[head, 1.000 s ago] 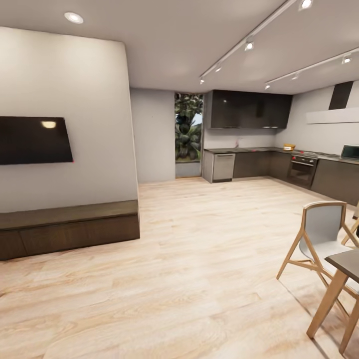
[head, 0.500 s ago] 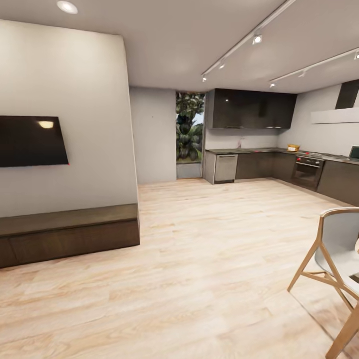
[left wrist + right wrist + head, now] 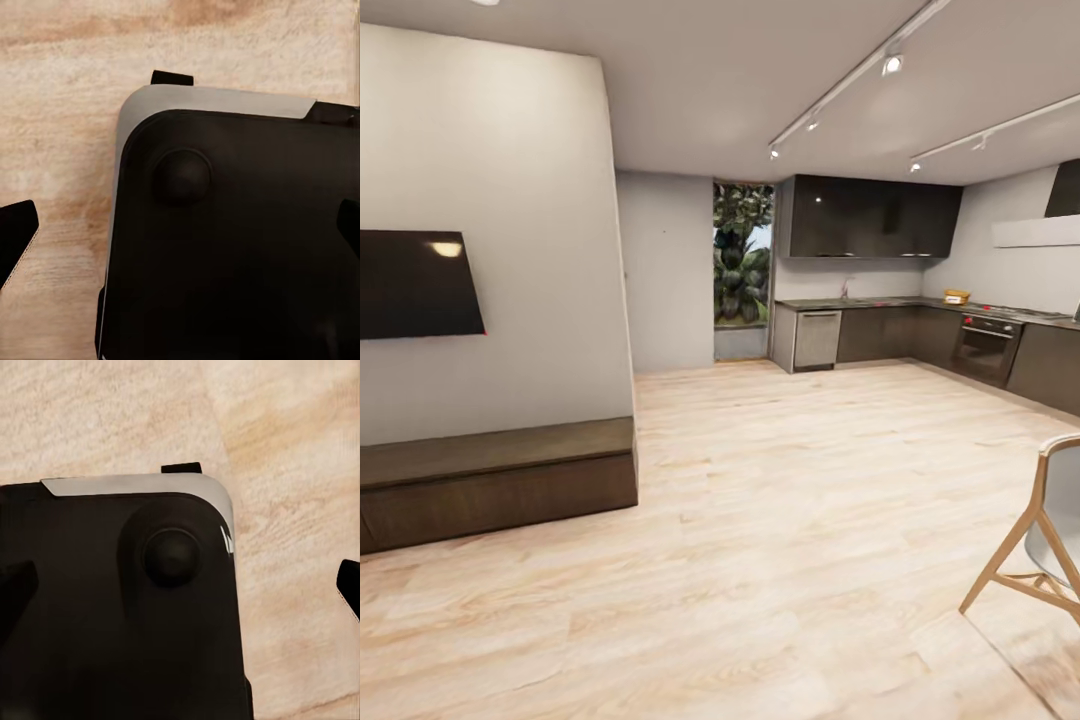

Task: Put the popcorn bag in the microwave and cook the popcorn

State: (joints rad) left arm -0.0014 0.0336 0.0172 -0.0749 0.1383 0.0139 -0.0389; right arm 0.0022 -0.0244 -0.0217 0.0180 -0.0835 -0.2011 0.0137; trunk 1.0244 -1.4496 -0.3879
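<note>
Both grippers hang with fingers spread and empty over the robot's own base (image 3: 240, 247), a matte black rounded slab with a silvery rim and a domed stud: the left gripper (image 3: 180, 225) and right gripper (image 3: 180, 585) show dark fingertips at the frame edges above pale, grainy wood floor (image 3: 790, 520). Farther out, a glossy black television (image 3: 415, 283) hangs above a dark wooden bench (image 3: 500, 480), a blond-wood chair (image 3: 1040, 545) stands at right, and the kitchen's grey countertop (image 3: 860, 301) runs over dark glossy cabinets beside the built-in oven (image 3: 987, 348); no popcorn bag can be made out at this range.

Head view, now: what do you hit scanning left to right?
TV on the wall → low wood bench → window with plants → dishwasher → built-in oven → wooden chair at the right edge.
</note>
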